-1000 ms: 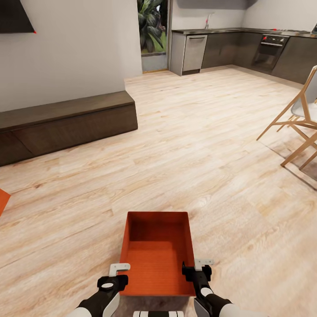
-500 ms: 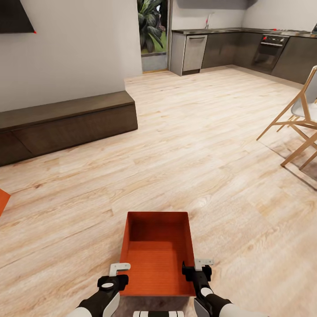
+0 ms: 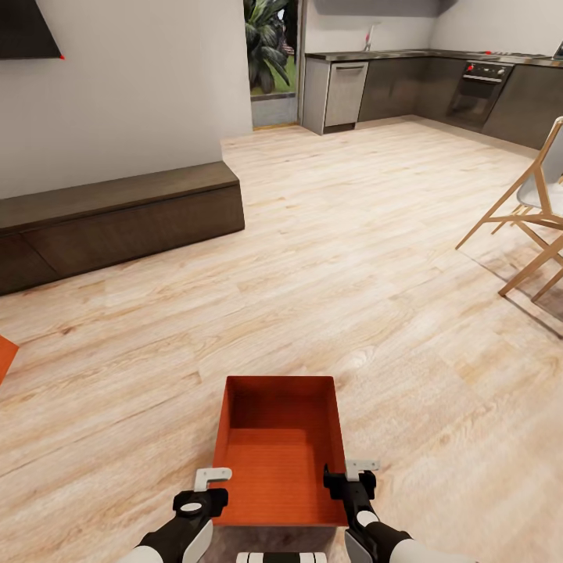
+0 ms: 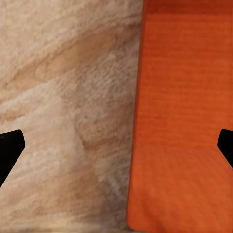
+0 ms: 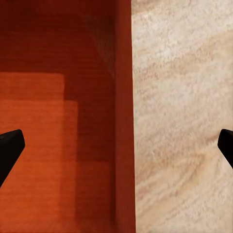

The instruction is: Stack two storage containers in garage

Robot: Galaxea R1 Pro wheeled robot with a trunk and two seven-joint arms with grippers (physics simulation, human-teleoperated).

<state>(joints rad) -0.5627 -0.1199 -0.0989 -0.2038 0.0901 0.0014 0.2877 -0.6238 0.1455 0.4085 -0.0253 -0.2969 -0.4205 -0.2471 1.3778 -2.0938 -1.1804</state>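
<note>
One orange-red storage container [image 3: 280, 457] sits open-top on the pale wood floor just in front of me, empty inside. My left gripper [image 3: 213, 487] is open astride its left wall [image 4: 138, 121], one finger on each side. My right gripper [image 3: 349, 475] is open astride the right wall [image 5: 124, 97] in the same way. In both wrist views the black fingertips [image 4: 9, 148] [image 5: 8, 145] stand far apart, clear of the wall. A corner of the second storage container [image 3: 5, 356] pokes in at the far left edge. This is the living room; the garage is out of view.
A long, low dark wood cabinet [image 3: 117, 219] runs along the white wall at the left, below a black TV corner [image 3: 27, 31]. Wooden chair legs [image 3: 524, 234] stand at the right. Kitchen counters [image 3: 407, 86] and a doorway with plants [image 3: 270, 55] lie far ahead.
</note>
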